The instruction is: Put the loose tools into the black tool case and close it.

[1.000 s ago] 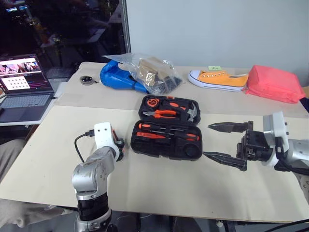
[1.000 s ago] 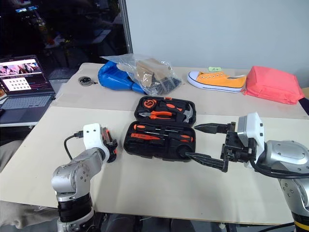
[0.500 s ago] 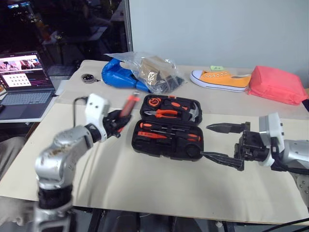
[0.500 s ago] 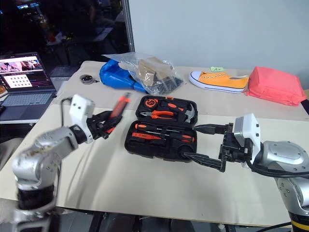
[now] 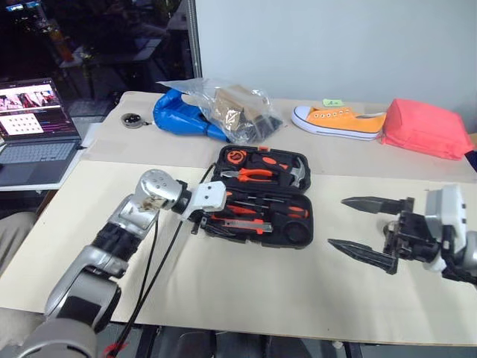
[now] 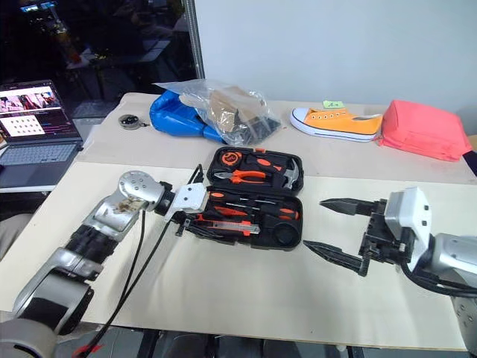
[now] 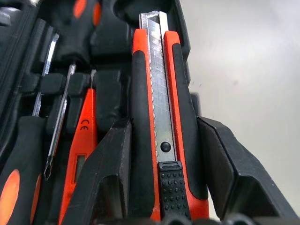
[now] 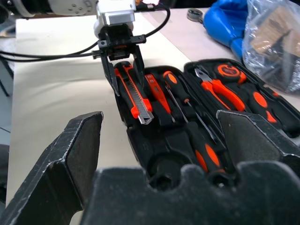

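Setting: a robotics lab or test room.
Work surface: a plain beige table [image 5: 223, 298] against a bare white wall [image 5: 335, 45].
Equipment: an open laptop [image 5: 33, 123] on a side desk.
Props: orange shoe [image 5: 339, 121], pink pouch [image 5: 426, 128], blue bag [image 5: 182, 119].

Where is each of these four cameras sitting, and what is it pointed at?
Left and right eye views: on the head, looking down over the table and both arms.
Left wrist view: along the left gripper, shut on the utility knife over the black tool case.
Right wrist view: between the open right gripper fingers, toward the case.
Shared: knife and case show in all four.
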